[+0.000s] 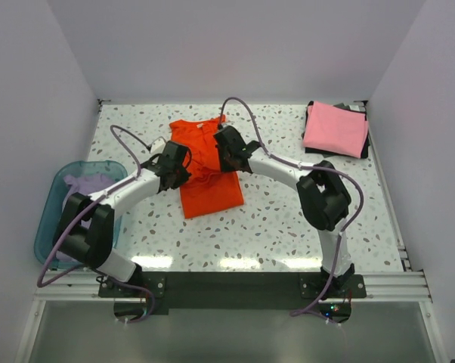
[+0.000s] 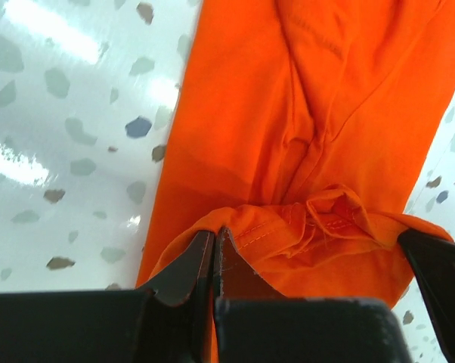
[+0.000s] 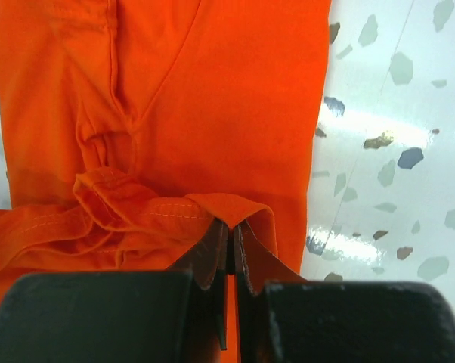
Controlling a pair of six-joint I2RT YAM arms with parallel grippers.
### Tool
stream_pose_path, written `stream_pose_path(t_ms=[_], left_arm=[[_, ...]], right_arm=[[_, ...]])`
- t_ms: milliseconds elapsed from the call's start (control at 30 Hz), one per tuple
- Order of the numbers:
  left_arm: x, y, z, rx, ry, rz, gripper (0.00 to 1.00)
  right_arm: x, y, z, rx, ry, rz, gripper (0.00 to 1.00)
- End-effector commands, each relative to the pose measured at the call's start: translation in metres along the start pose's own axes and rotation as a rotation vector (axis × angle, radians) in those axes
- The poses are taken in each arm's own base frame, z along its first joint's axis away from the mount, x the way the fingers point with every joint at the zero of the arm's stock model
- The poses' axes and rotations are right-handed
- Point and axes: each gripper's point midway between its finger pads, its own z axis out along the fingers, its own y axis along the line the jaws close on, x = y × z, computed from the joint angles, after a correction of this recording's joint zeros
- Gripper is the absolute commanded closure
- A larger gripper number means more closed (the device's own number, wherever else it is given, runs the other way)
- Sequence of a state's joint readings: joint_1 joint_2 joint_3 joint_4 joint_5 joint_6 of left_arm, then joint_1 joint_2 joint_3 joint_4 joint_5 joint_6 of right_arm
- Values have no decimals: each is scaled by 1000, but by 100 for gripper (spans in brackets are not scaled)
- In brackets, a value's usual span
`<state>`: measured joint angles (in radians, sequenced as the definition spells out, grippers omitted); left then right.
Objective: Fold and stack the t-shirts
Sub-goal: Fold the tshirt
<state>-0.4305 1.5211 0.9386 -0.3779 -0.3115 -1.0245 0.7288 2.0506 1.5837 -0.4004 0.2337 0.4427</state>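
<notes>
The orange-red t-shirt [image 1: 208, 178] lies in the middle of the table as a long narrow strip, bunched where the grippers meet it. My left gripper [image 1: 174, 168] is shut on its left edge; the left wrist view shows the hem [image 2: 288, 227] pinched between closed jaws. My right gripper [image 1: 229, 151] is shut on its right edge, with a cloth fold [image 3: 235, 212] draped over the closed jaws. A folded pink t-shirt [image 1: 335, 128] lies at the far right. A pale lavender t-shirt [image 1: 86, 187] lies in the basin.
A translucent teal basin [image 1: 57, 198] stands at the left table edge. The pink shirt rests on a dark folded item [image 1: 366, 148]. White walls close the table at the back and both sides.
</notes>
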Motion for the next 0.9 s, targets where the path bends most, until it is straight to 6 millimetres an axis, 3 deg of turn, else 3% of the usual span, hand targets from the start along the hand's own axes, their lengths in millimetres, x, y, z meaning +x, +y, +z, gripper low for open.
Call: stream_pose_path(t_ms=[0, 200, 267, 367, 400, 433, 467, 500, 533, 600, 667, 700, 733, 767, 867], left_arm=[[-31, -33, 5, 94, -46, -20, 100], [-48, -41, 24, 87, -42, -34, 100], [-57, -43, 32, 85, -54, -35, 100], [-68, -42, 44, 85, -39, -44, 100], [-68, -43, 46, 93, -19, -47, 91], [-75, -41, 48, 103, -24, -57, 81], [-77, -40, 48, 114, -23, -56, 67], [-80, -43, 46, 147, -20, -55, 47], [-87, -43, 45, 169, -39, -54, 44], [-97, -43, 34, 188, -70, -41, 35], [-103, -44, 23, 198, -89, -27, 33], [-105, -42, 20, 190, -96, -25, 33], [-98, -33, 19, 154, -77, -21, 33], [-100, -32, 11, 155, -90, -25, 34], [-86, -25, 1, 124, -101, 4, 47]], right_arm=[[-32, 4, 0, -42, -47, 12, 100], [-45, -6, 18, -46, -33, 29, 97], [-49, -8, 22, -57, -35, 25, 91], [-61, -13, 28, -74, -27, 30, 74], [-69, -15, 24, -77, -30, 31, 60], [-69, -17, 25, -73, -23, 24, 53], [-73, -18, 22, -75, -31, 21, 46], [-76, -20, 19, -71, -39, 18, 37], [-82, -22, 10, -65, -59, 10, 34], [-80, -24, 3, -65, -62, 7, 33], [-85, -25, -12, -77, -88, 17, 37], [-72, -24, -10, -84, -67, 15, 40], [-73, -22, -20, -102, -80, 24, 44], [-56, -23, -18, -101, -47, 20, 46], [-39, -15, -19, -137, -39, 19, 61]])
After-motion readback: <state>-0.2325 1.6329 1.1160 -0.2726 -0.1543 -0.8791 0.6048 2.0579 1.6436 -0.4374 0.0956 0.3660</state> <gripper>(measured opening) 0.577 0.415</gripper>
